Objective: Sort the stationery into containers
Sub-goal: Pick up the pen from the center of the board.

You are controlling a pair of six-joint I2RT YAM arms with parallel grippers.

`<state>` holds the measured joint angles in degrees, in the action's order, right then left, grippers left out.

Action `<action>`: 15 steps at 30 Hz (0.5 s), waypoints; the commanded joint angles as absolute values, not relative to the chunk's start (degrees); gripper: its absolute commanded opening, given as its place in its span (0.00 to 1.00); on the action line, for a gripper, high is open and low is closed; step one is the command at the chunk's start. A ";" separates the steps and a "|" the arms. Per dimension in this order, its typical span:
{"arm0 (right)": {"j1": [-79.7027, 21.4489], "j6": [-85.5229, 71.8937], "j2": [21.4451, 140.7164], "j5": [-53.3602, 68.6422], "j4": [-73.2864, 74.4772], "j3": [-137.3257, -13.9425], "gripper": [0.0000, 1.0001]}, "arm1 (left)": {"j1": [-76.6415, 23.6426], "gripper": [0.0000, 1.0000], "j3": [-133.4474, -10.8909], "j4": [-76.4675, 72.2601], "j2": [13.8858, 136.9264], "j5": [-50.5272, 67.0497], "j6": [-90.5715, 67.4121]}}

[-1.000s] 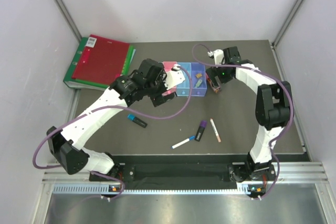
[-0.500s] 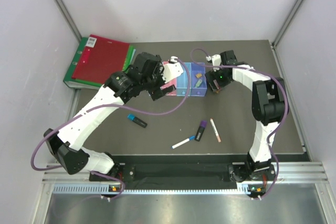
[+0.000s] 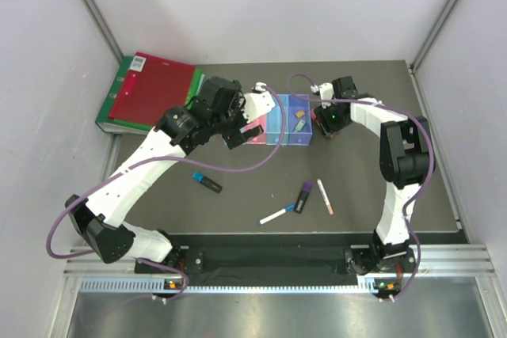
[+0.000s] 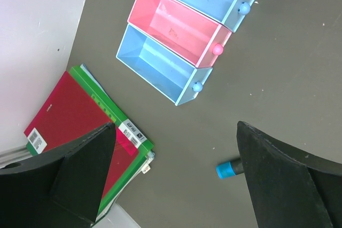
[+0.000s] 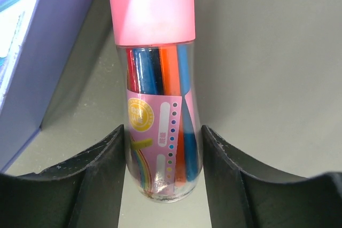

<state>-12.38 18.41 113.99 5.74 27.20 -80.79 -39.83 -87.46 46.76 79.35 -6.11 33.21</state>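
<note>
My right gripper point(image 5: 163, 185) is shut on the pink-capped bottle point(image 5: 155, 78), which holds coloured pens, just right of the purple-blue bin point(image 5: 26, 62). In the top view this gripper point(image 3: 328, 126) sits beside the row of four bins point(image 3: 273, 126). My left gripper point(image 3: 236, 131) is open and empty above the row's left end; its wrist view shows the light blue point(image 4: 160, 68) and pink point(image 4: 179, 25) bins. A blue-black highlighter point(image 3: 207, 183), a purple-black highlighter point(image 3: 303, 195), a white blue-capped pen point(image 3: 276, 215) and a thin pinkish pen point(image 3: 325, 195) lie on the table. Small items point(image 3: 299, 120) lie in the purple-blue bin.
Red and green binders point(image 3: 150, 93) lie stacked at the back left, against the wall; they also show in the left wrist view point(image 4: 69, 116). The highlighter's blue cap point(image 4: 230, 169) shows beside my left gripper's right finger. Purple cables hang from both arms over the table.
My left gripper has risen a little above the bin row. My right gripper has lowered slightly and closed on the bottle.
</note>
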 commanded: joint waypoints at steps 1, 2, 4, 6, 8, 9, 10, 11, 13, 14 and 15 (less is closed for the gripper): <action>-13.10 18.81 112.15 6.94 26.81 -80.51 0.11 | -39.38 0.99 -90.17 45.62 78.75 -6.94 34.01; -13.01 18.81 111.71 6.94 26.89 -80.25 0.07 | -39.29 0.99 -90.18 45.62 78.75 -7.12 34.01; -13.10 18.98 111.27 6.68 27.07 -79.72 0.00 | -39.11 0.99 -90.44 45.35 79.01 -7.03 34.01; -13.01 18.99 109.96 6.42 26.98 -79.02 0.00 | -38.67 0.99 -90.61 45.26 79.19 -6.77 33.40; -12.75 19.07 107.33 6.15 26.46 -78.23 0.00 | -37.97 0.99 -90.70 45.18 79.28 -6.51 32.35; -12.48 18.90 106.18 6.07 26.19 -77.35 0.00 | -37.62 0.99 -90.79 45.26 79.28 -5.63 31.73; -12.48 18.90 105.04 5.98 26.19 -77.00 0.00 | -36.57 0.99 -91.05 45.35 79.36 -5.02 30.95; -12.13 18.98 102.59 5.89 26.10 -76.64 0.00 | -36.04 0.99 -91.23 45.96 79.71 -4.31 29.11; -12.13 19.33 100.21 5.10 26.28 -75.59 0.00 | -34.90 0.99 -91.49 46.58 80.15 -2.20 27.34; -11.95 19.51 97.59 4.75 26.19 -75.24 0.00 | -34.63 0.99 -91.49 46.67 80.24 -1.50 25.94; -11.95 19.86 96.34 4.40 26.28 -74.63 0.00 | -34.37 0.99 -91.49 46.76 80.42 -0.97 25.41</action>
<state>-12.23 18.59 106.26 5.28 27.86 -74.91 -35.86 -89.08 46.87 79.81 -4.54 30.24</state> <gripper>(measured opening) 0.523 0.990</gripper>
